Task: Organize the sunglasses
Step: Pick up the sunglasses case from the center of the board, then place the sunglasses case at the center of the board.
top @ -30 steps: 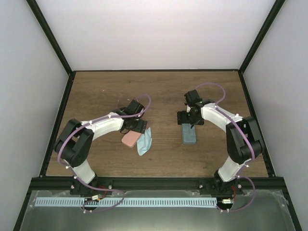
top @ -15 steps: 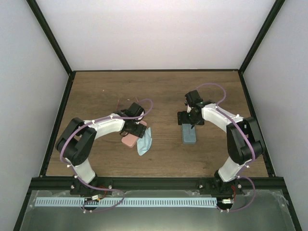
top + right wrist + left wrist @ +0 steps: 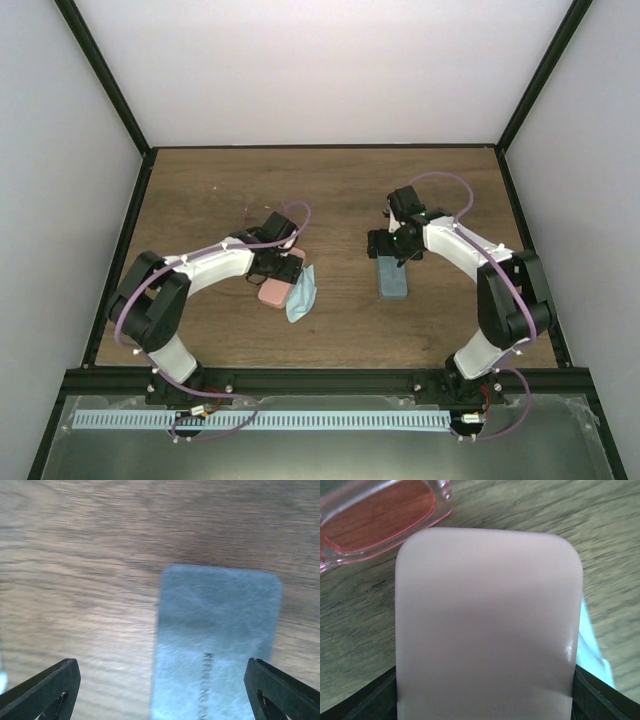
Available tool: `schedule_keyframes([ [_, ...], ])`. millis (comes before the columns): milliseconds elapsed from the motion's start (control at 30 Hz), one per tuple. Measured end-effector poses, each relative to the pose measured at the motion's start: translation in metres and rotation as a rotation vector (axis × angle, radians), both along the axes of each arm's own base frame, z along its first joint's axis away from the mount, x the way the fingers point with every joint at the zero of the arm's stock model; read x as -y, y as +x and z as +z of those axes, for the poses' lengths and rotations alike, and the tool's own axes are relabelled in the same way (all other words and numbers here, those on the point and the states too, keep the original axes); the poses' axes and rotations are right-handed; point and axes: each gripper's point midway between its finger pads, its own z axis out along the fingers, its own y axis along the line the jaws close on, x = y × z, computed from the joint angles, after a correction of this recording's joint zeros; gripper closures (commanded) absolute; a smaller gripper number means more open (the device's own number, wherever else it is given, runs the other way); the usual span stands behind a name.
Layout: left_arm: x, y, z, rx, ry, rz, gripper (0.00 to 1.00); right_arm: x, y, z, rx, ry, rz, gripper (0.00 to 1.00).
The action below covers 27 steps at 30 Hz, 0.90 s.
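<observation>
A reddish-pink pair of sunglasses point(image 3: 375, 515) lies on the wood just beyond a pink case point(image 3: 487, 620). That case fills the left wrist view, and my left gripper point(image 3: 485, 700) is shut on it, one black finger against each long side. From above, the left gripper point(image 3: 276, 264) covers the middle of the pink case point(image 3: 271, 293). My right gripper point(image 3: 162, 690) hangs open over a grey-blue case point(image 3: 215, 645), which lies flat nearer its right finger. From above, the right gripper point(image 3: 396, 246) is at that case's point(image 3: 393, 282) far end. The second pair is hidden.
A light blue cloth point(image 3: 301, 294) lies against the pink case's right side and also shows in the left wrist view as a blue cloth edge point(image 3: 592, 650). Bare wooden table point(image 3: 340, 190) stretches beyond both arms to the white walls and black frame.
The left gripper has shifted slightly over the pink case and its jaws have come in against the case's sides. The right arm has hardly moved.
</observation>
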Motion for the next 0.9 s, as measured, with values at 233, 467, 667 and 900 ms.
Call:
schedule_keyframes([
  [233,0.024,0.009,0.036,0.013,-0.151,0.047,0.51,-0.051,-0.006,0.062,0.077,0.347,0.078,0.07],
  [467,0.046,0.019,0.084,0.014,-0.375,0.094,0.49,-0.096,-0.042,0.092,0.052,0.772,0.175,0.00],
  [667,0.065,0.023,0.113,-0.024,-0.535,0.095,0.48,-0.105,-0.056,0.126,0.118,0.928,0.264,0.00],
  [900,0.063,0.037,0.122,0.000,-0.451,0.082,0.37,-0.108,-0.053,0.125,0.109,0.941,0.280,0.00],
])
